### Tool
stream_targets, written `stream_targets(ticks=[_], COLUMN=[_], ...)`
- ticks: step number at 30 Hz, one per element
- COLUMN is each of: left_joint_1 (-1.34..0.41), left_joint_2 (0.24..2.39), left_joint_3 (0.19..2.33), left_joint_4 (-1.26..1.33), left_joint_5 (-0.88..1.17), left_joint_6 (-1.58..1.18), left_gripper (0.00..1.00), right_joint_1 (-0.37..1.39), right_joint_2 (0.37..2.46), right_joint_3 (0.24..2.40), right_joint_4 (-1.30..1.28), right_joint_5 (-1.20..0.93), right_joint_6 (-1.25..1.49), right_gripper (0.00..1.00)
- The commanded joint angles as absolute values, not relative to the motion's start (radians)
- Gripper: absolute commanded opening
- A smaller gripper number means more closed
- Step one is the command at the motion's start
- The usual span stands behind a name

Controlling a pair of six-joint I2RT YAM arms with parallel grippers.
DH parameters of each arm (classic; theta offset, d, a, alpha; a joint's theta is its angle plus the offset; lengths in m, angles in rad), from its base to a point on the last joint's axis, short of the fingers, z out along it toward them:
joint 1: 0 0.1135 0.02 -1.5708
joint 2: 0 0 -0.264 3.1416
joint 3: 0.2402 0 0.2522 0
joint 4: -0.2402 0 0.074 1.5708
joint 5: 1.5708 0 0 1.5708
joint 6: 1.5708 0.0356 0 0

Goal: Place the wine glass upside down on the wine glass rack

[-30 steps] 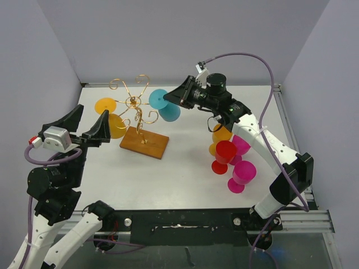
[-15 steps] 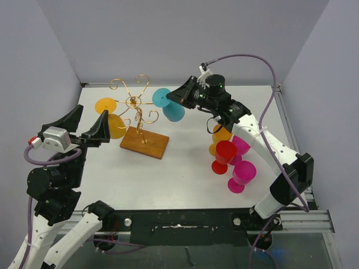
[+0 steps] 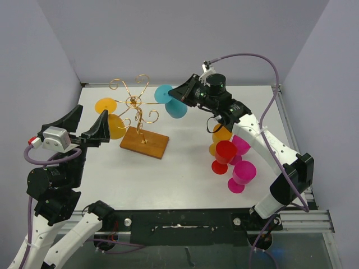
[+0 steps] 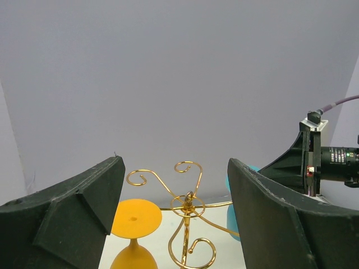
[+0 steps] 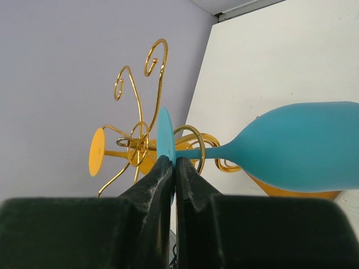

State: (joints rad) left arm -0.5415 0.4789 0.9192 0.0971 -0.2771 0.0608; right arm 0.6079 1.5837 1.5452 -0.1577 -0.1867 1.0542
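Moved: my right pincer and the teal wine glass sit a little further right and further back than a second ago, slightly away from the rack's central post; my left arm has not shifted.
Right pincer: nipped tight on the thin edge of the glass's foot disc, my fingers nearly together in the right wrist view.
Teal wine glass: held in the air, upside down, foot on top, stem and bowl pointing down. Its stem sits in the curl of the rack's right-hand arm.
Wine glass rack: the wine glass rack stands on its wooden base left of centre on the table. The teal foot is just above its right-hand curl; I cannot tell whether they touch.
Already on the rack: an orange glass hangs bowl-down on the left side, also seen from my left wrist.
Left pincer: my left pincer is spread wide and holds nothing, raised near the rack's left side and facing it.
Others: a red glass and magenta glasses are clustered on the table under my right arm.
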Motion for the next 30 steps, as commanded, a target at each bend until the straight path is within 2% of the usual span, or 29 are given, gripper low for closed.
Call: stream_targets(ticks=[1, 11, 15, 18, 23, 30], left_joint_1=[-0.541, -0.541, -0.541, -0.541, -0.541, -0.541], left_joint_2=[0.474, 0.471, 0.471, 0.471, 0.474, 0.495], left_joint_3=[0.930, 0.934, 0.933, 0.936, 0.949, 0.974], left_joint_4=[0.115, 0.098, 0.095, 0.090, 0.071, 0.028], left_joint_5=[-0.280, -0.281, -0.279, -0.278, -0.278, -0.263], left_joint_6=[0.064, 0.064, 0.064, 0.064, 0.064, 0.061], left_gripper=[0.73, 0.73, 0.73, 0.73, 0.73, 0.73], right_joint_1=[0.597, 0.592, 0.591, 0.590, 0.583, 0.570], right_joint_2=[1.576, 1.630, 1.635, 1.638, 1.637, 1.615], right_joint_3=[1.598, 1.627, 1.631, 1.636, 1.652, 1.660], right_joint_4=[-0.091, -0.093, -0.100, -0.110, -0.158, -0.194], right_joint_5=[-0.183, -0.226, -0.226, -0.224, -0.215, -0.210], right_joint_6=[1.045, 1.041, 1.035, 1.026, 1.003, 0.965], right_gripper=[0.03, 0.08, 0.14, 0.23, 0.47, 0.64])
